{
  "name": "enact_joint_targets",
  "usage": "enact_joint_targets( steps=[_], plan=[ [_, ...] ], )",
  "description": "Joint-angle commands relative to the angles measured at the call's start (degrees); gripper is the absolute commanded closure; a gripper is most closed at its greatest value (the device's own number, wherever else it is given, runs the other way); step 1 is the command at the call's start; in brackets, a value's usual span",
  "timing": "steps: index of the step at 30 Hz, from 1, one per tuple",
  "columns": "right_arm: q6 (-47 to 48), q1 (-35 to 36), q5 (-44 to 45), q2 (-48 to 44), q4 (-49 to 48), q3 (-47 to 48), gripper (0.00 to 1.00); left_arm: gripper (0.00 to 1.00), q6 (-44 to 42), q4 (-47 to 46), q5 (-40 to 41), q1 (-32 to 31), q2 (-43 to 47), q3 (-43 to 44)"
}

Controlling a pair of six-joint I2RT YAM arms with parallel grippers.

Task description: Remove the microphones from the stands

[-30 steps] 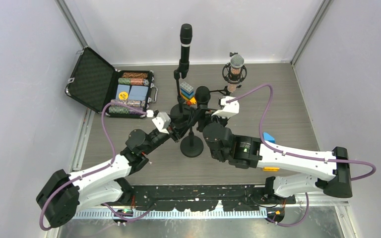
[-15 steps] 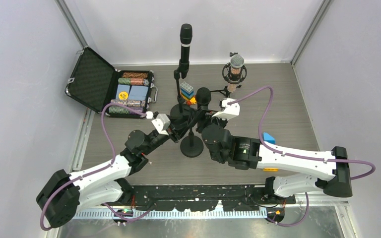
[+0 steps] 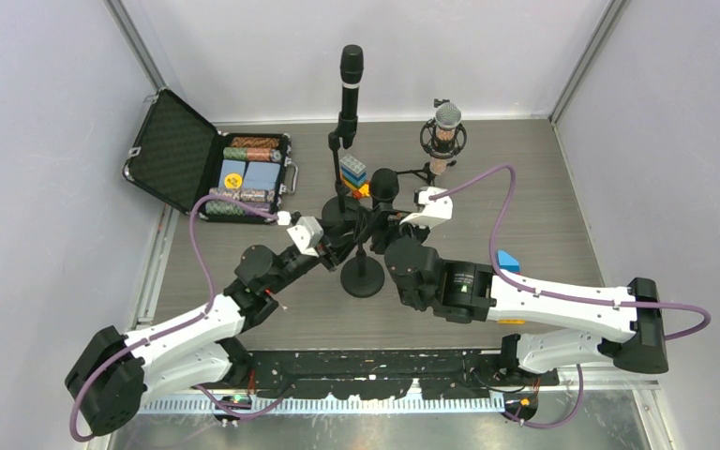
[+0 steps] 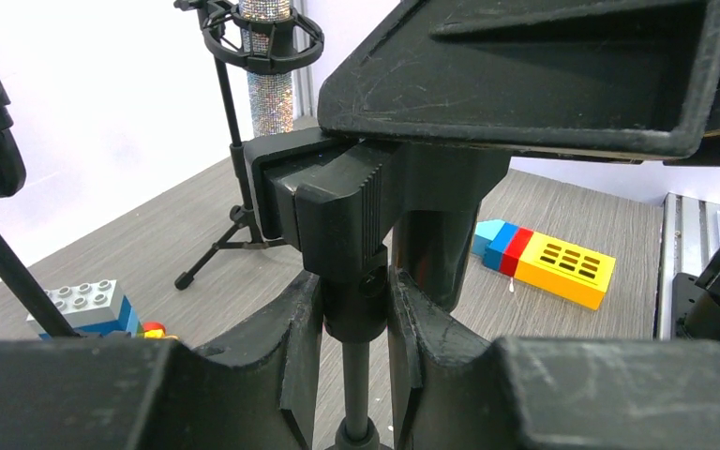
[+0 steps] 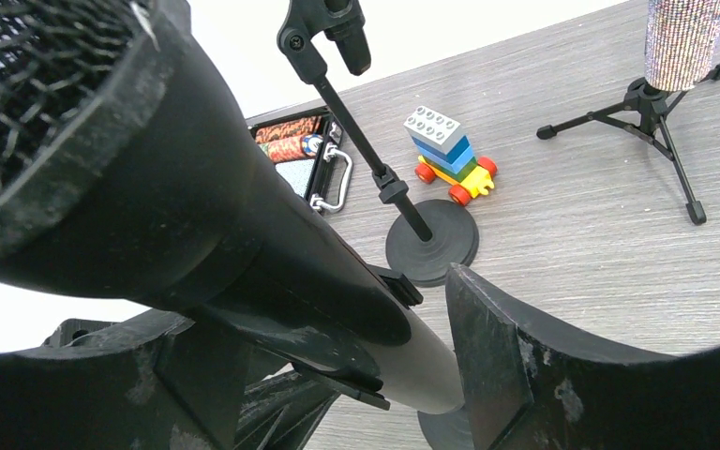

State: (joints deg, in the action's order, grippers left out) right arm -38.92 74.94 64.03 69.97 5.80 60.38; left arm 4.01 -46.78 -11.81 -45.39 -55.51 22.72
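Looking down from the top view, I see the microphone [image 3: 383, 180] sitting in its stand [image 3: 363, 278] at the middle of the counter [image 3: 562, 187], head tilted toward the far side, with both arms meeting around it. My left tool [image 4: 356, 328] comes in from the left and is clenched on the stand: in its wrist view the two fingers [image 4: 302, 349] press against either side of the stem joint just beneath the black clip [image 4: 337, 211]. My right tool [image 5: 337, 366] straddles the microphone body from the right, mesh head close to the lens and barrel running down between the fingers [image 5: 525, 375]. That finger sits just beside the barrel, but I cannot tell whether the tool is actually clamped on it. Farther off, a taller stand [image 3: 339, 178] carries a black mic upright, a glittery mic [image 3: 447, 127] stands on a tripod to its right, and a toy block car [image 3: 354, 173] rests between them. An open case [image 3: 206, 169] with chips lies at far left, and a blue, red and yellow block [image 4: 553, 265] lies to the right.
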Motion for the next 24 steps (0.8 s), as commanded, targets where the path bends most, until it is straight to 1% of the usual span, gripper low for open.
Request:
enact_joint_targets(
  steps=[1,5,12,18,21,24],
  plan=[
    [5.94,0.43,-4.81,5.19,18.81,-3.97,0.26,1.0,-1.57,15.41,-1.82,-0.23,-1.0,-2.57],
    [4.39,0.47,-4.85,5.68,19.62,-4.83,0.26,1.0,-2.05,17.28,-1.39,-0.23,-0.4,-2.98],
    [2.46,0.67,-5.25,6.63,19.78,-5.29,0.26,1.0,-2.13,17.17,-1.9,-0.23,-0.84,-4.13],
    [1.18,1.07,-3.55,7.05,22.36,-5.23,0.26,1.0,-2.0,16.64,-3.1,-0.23,-2.64,-4.0],
    [2.37,1.09,-2.85,6.25,23.49,-5.49,0.26,1.0,-1.91,16.64,-3.5,-0.23,-2.87,-4.03],
    [7.23,1.09,-3.47,5.67,23.47,-5.95,0.26,1.0,-1.7,16.85,-3.7,-0.47,-2.66,-4.23]
  ],
)
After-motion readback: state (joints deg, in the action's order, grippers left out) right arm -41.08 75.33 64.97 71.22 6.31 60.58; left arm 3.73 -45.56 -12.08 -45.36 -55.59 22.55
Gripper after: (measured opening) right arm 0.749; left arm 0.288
